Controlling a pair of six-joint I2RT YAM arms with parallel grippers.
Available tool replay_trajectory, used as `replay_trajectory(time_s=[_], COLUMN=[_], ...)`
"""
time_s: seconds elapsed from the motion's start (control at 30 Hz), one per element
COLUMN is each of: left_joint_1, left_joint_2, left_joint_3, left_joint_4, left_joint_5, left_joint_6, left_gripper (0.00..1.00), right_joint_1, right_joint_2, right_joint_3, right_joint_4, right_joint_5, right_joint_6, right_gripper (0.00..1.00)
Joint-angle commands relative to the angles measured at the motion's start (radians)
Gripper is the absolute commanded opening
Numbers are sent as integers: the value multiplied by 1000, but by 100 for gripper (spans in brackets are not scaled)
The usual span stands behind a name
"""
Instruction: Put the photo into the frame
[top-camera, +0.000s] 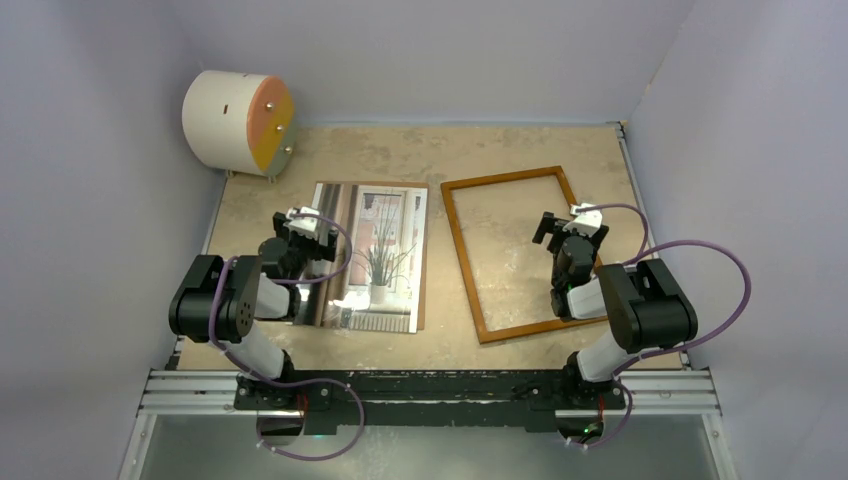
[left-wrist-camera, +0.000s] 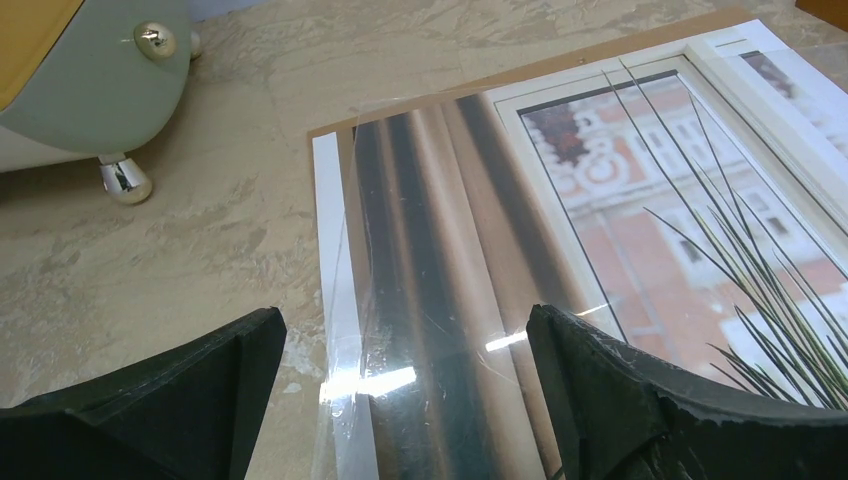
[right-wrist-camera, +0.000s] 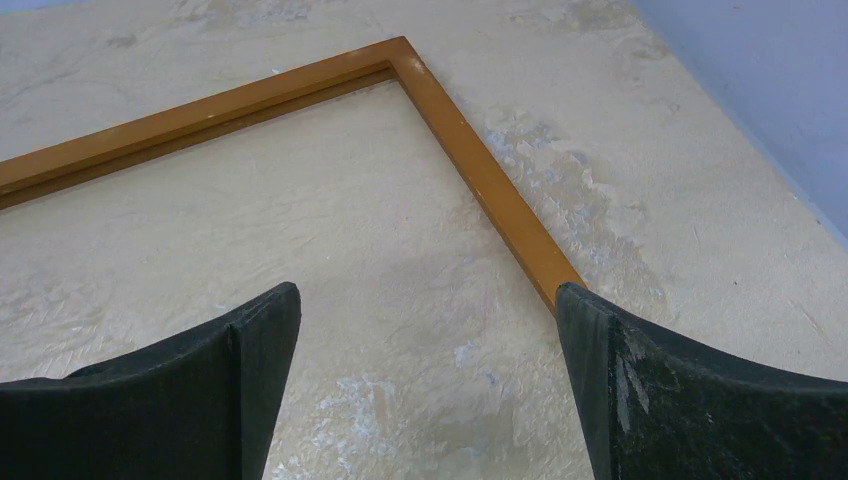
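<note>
Nearest the table's (top-camera: 400, 150) front edge, entry one: left gripper (left-wrist-camera: 405, 340), fingers spread wide and pinching nothing, hanging low over the left edge of the photo (top-camera: 380, 255). Risk, as I judge it: the print lies dead flat, so a fingertip may skid on the gloss or crease it rather than get underneath. A clear sheet (left-wrist-camera: 385, 378) lying on top could slide off or come up with it. Material: glossy rectangular paper with a white border, beige curtain, pink brick and thin green leaves. It lies left of centre on a brown backing board (left-wrist-camera: 420, 106) whose edge shows along the far side. The sheet is thin, transparent and throws glare. Entry two: right gripper (right-wrist-camera: 425, 320), fingers likewise spread and empty, over the frame (right-wrist-camera: 485, 170) with the right finger above its right rail. Risk: a nudge would push so light a frame further askew, or I might pinch the rail crookedly. Material: thin, smooth orange-brown wood with square corners. It lies flat right of centre and apart from the photo, with mottled tabletop showing through it; I cannot tell whether it holds glass. Entry three, far-left corner: cream-and-orange cylinder (top-camera: 235, 120), hard, smooth and chrome-knobbed, well apart from both and no likely obstacle.
</note>
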Motion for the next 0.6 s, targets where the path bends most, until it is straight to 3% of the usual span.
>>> replay_trajectory(time_s=[0.0,0.33,0.4,0.47,0.57], left_joint_1=[-2,1,9,16,41], left_joint_2=[-6,-10,-48,-98,-151], left_joint_3=[13,15,63,162,324], left_joint_4=[33,33,-73,-288,-603], left_joint_5=[-4,4,0,-12,25], left_joint_6=[7,3,-8,-35,10], left_gripper=[100,100,100,100,100], right_joint_1=[-3,-3,-3,5,32], right_joint_2=[-5,-6,-18,-59,-189], right_joint_3=[1,6,8,24,196], right_joint_4=[52,25,42,-19,-443], right_joint_5=[2,-13,49,31,94], right_joint_6=[-13,5,-2,-31,7], right_gripper=[99,99,99,99,99])
